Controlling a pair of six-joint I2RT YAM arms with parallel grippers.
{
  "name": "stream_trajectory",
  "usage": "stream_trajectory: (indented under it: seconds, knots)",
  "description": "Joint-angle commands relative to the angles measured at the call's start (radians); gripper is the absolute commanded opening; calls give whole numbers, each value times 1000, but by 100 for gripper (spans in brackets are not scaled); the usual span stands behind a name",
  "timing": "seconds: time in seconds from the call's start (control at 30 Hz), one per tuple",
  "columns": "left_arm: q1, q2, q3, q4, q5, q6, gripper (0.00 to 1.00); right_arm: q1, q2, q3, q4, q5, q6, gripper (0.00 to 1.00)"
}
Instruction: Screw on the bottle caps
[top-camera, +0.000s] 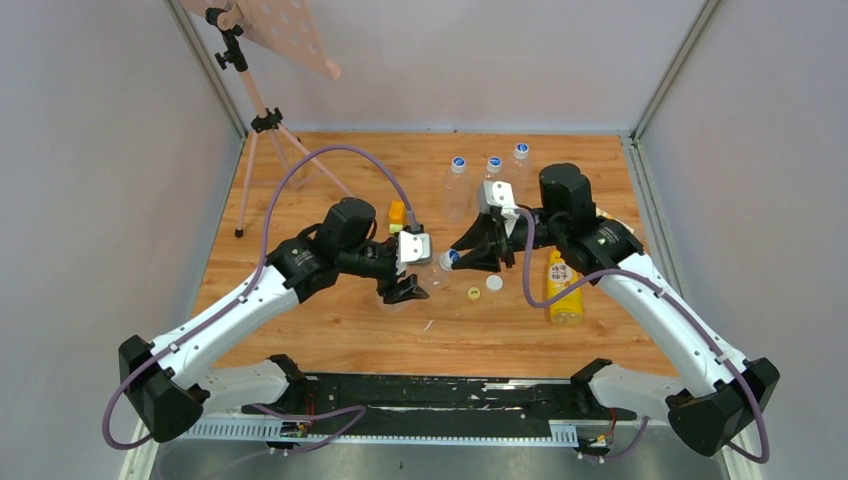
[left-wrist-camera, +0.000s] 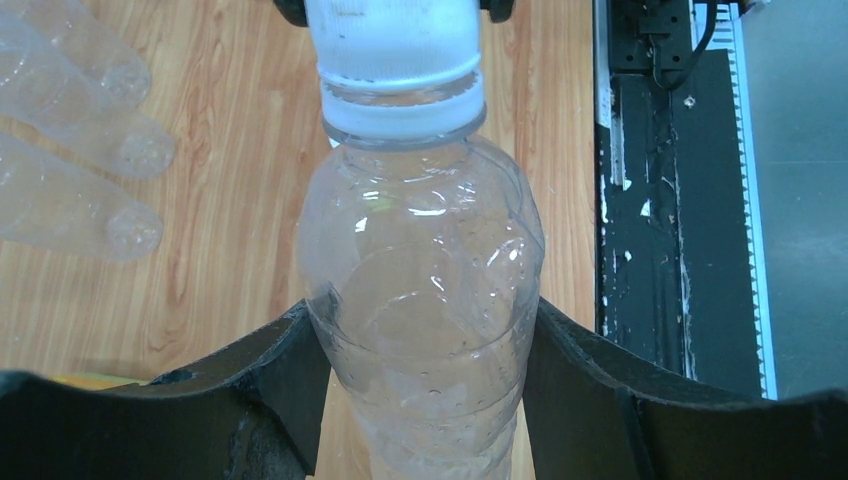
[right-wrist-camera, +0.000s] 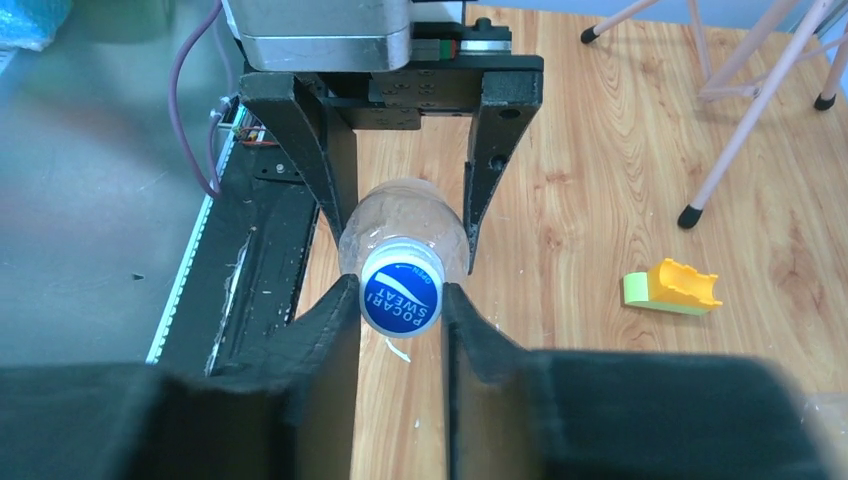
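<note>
My left gripper is shut on a slim clear bottle and holds it tilted over the table, neck pointing up at the right arm. A blue cap with white lettering sits on that bottle's neck. My right gripper is shut on the cap, one pad on each side. From above, the two grippers meet mid-table, left gripper and right gripper. A yellow cap and a white cap lie loose on the wood just below them. A yellow bottle lies on its side by the right arm.
Three clear bottles with blue caps stand at the back of the table. A small orange-and-green block sits behind the left gripper. A pink tripod stand occupies the back left corner. A black rail runs along the near edge.
</note>
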Motion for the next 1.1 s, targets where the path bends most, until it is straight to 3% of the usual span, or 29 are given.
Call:
stream_trajectory:
  seconds: [0.0,0.13,0.3,0.4,0.5,0.6,0.67,0.77,0.9,1.07]
  knots:
    - [0,-6,60,48,-55,-17,34,14,32,22,47,-6,104,5]
    - [-40,-19,52,127,-274,-26,34,37,87,20,138,162,388,0]
    - [-193,-13,-10,280,-804,39,34,35,239,118,43,576,987,0]
    - [-278,17,-47,427,-1026,100,33,22,311,137,10,544,1227,0]
    - [-303,68,-46,479,-1138,145,32,22,335,149,28,504,1296,4]
    - [-304,86,-43,464,-1142,135,33,23,299,157,49,534,1244,20]
    - [-299,85,-48,432,-1123,120,33,22,252,143,74,571,1178,39]
    - [-260,71,-48,345,-1021,69,34,22,166,91,152,601,997,58]
    - [-176,33,-47,238,-808,20,33,19,41,-10,243,659,768,64]
    - [-49,-6,-35,120,-422,5,33,20,-97,-131,325,552,482,65]
